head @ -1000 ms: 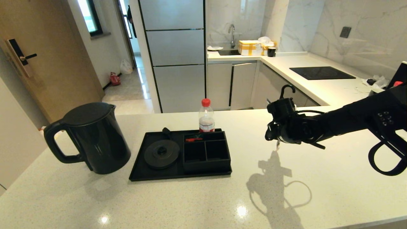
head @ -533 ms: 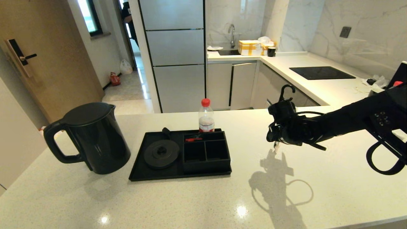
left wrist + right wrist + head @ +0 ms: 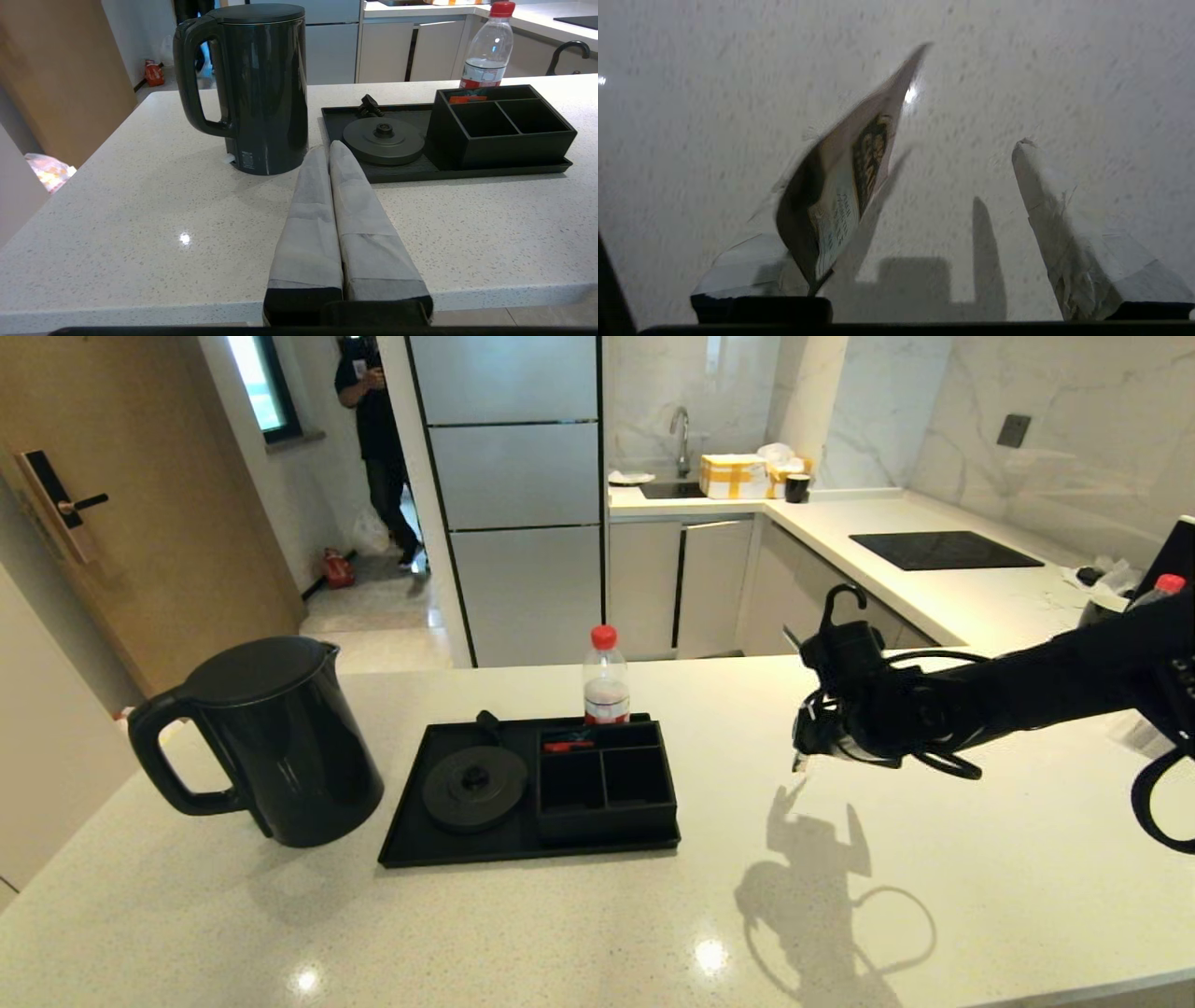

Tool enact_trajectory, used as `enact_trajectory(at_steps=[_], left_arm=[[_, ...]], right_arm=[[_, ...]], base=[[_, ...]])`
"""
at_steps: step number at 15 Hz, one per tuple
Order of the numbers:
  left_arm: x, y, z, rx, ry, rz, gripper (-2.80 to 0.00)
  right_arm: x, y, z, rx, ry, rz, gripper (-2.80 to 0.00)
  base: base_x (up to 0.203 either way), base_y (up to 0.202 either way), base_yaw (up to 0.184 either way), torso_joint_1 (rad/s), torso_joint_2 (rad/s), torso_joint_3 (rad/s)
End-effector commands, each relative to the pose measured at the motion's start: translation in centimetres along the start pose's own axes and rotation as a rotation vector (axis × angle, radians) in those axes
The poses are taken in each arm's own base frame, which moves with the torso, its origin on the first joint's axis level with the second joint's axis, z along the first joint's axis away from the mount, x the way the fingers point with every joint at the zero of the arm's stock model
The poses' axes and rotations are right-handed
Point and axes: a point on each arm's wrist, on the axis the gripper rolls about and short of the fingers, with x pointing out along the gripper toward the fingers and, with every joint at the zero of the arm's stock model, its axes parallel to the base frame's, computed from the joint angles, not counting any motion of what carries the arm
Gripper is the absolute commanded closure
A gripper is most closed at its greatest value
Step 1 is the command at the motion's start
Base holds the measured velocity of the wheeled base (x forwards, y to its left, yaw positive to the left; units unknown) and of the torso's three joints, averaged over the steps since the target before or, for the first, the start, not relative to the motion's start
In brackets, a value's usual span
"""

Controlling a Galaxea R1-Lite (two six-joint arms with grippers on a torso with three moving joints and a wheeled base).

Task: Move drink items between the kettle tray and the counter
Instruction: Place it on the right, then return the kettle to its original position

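Note:
The black kettle (image 3: 271, 747) stands on the speckled counter (image 3: 597, 933), left of the kettle tray (image 3: 411, 845). The tray's round base (image 3: 474, 787) is bare. My right gripper (image 3: 808, 758) hovers above the counter to the right of the tray, pointing down, open. In the right wrist view its fingers (image 3: 1041, 196) are spread wide, and the pale-pink sachet (image 3: 850, 172) clings upright against one finger, untouched by the other. My left gripper (image 3: 327, 147) is shut and empty, parked at the counter's front edge and facing the kettle (image 3: 261, 88).
A clear red-capped bottle (image 3: 607, 686) stands just behind the tray's boxed section (image 3: 605, 782), whose back compartment holds a red item (image 3: 569, 745). Another red-capped bottle (image 3: 1162, 586) is at the far right. A person (image 3: 373, 401) stands in the doorway.
The right gripper has opened its fingers and drifted slightly right; the sachet now rests against one finger only. A person has walked into the doorway.

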Motion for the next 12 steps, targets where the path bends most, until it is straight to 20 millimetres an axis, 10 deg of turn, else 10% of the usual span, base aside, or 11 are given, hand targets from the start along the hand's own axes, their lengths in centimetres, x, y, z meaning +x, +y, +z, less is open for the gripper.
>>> enact_trajectory(at_steps=[1,12], left_arm=[[0.2,0.0,-1.1,0.000,0.039,0.000,0.00],[0.2,0.0,-1.1,0.000,0.040,0.000,0.00]], right_arm=[[-1.3,-0.6,-0.5,0.014,0.024,0.029,-2.80],[-4.3,-1.7,-0.4,0.085,0.040,0.116,-2.80]], base=[[0.000,0.000,0.000,0.000,0.00,0.000],[0.000,0.000,0.000,0.000,0.00,0.000]])
